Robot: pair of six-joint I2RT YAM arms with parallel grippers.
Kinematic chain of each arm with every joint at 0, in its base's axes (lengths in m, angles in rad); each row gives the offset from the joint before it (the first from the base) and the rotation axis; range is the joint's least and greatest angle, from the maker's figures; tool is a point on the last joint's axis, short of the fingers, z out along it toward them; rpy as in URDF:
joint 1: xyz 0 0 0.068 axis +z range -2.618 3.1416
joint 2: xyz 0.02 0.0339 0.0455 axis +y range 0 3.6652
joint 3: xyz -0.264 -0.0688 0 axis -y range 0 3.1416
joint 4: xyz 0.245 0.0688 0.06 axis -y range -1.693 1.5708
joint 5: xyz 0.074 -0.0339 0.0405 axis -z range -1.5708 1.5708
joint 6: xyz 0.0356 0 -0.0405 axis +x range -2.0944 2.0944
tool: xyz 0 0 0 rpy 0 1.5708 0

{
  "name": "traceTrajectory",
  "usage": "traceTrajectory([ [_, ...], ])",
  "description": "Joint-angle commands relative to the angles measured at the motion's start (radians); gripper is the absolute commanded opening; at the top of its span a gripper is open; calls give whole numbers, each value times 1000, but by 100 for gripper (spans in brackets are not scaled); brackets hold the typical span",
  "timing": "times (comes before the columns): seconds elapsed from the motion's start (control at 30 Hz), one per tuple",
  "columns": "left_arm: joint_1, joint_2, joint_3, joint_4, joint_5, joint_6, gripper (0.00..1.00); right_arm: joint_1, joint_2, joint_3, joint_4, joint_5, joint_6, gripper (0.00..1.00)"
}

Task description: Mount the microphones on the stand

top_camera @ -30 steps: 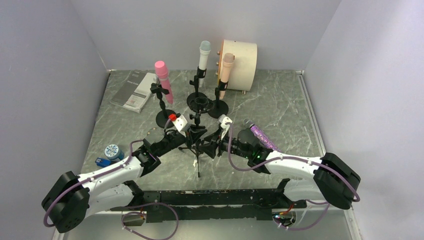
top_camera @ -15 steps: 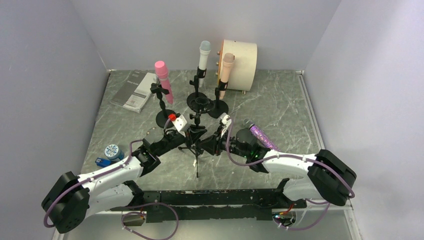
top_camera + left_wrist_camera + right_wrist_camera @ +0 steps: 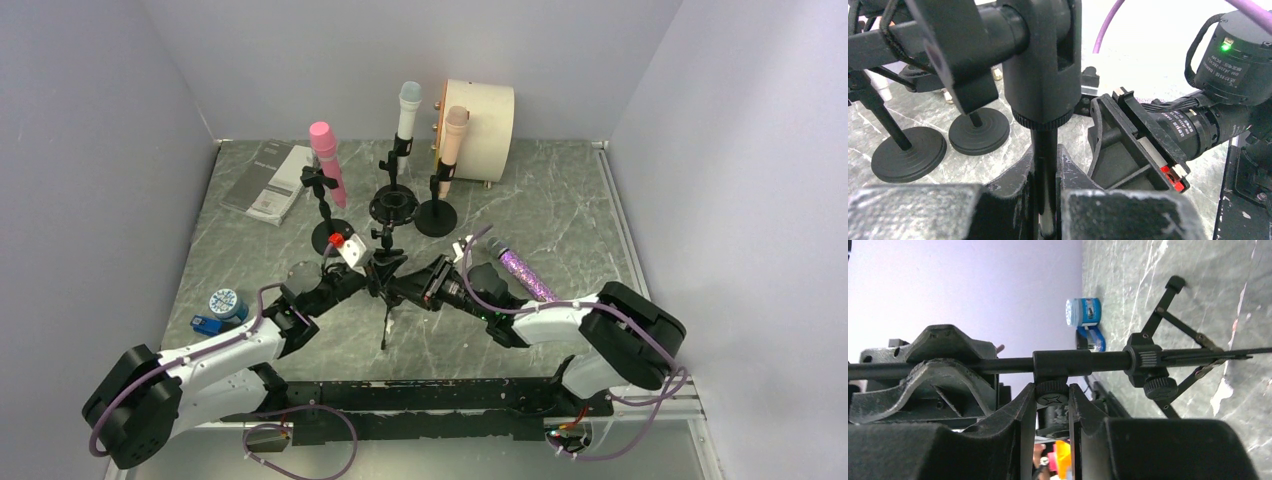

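Note:
The pink mic (image 3: 326, 160), the white mic with pale-blue head (image 3: 407, 112) and the peach mic (image 3: 452, 135) stand clipped in round-base stands at the back. The purple glitter mic (image 3: 524, 274) lies on the table beside my right arm. A black tripod stand (image 3: 384, 300) stands mid-table between my grippers. My left gripper (image 3: 368, 270) is shut on its thin pole (image 3: 1044, 150). My right gripper (image 3: 412, 287) comes in from the right, and its jaws are shut on a small round knob (image 3: 1052, 392) on the stand's collar.
A cream drum-shaped box (image 3: 478, 118) stands at the back behind the peach mic. A grey booklet (image 3: 268, 182) lies at the back left. A small blue jar (image 3: 222, 303) sits by my left arm. The round stand bases (image 3: 979, 131) are close behind the tripod.
My right gripper has moved left and closed in on the tripod stand's knob. The stand and my left gripper have shifted slightly left. The purple mic has not moved.

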Motion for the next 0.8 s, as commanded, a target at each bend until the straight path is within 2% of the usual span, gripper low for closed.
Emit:
traceTrajectory([
  [0.0, -16, -19, -23, 101, 21, -20, 2, -3, 4, -25, 134, 42, 191, 23],
  [0.03, -17, -19, -28, 104, 16, -20, 3, -3, -7, -37, 153, 52, 139, 38],
  [0.1, -17, -20, -35, 111, 9, -21, 3, -3, -36, -42, 179, 52, -24, 61],
  [0.13, -17, -21, -39, 118, 7, -23, 3, -2, -59, -34, 151, 50, -107, 65],
  [0.27, -16, -24, -58, 149, -2, -23, 3, 11, -156, 2, -35, 57, -406, 68],
  [0.43, -16, -38, -80, 165, -10, -23, 3, 27, -251, -8, -137, 43, -750, 70],
  [0.63, -16, -49, -79, 155, 1, -23, 3, 76, -312, 64, -340, -12, -1218, 70],
  [0.77, -16, -45, -75, 149, 6, -29, 3, 82, -265, 153, -447, -23, -1328, 69],
])
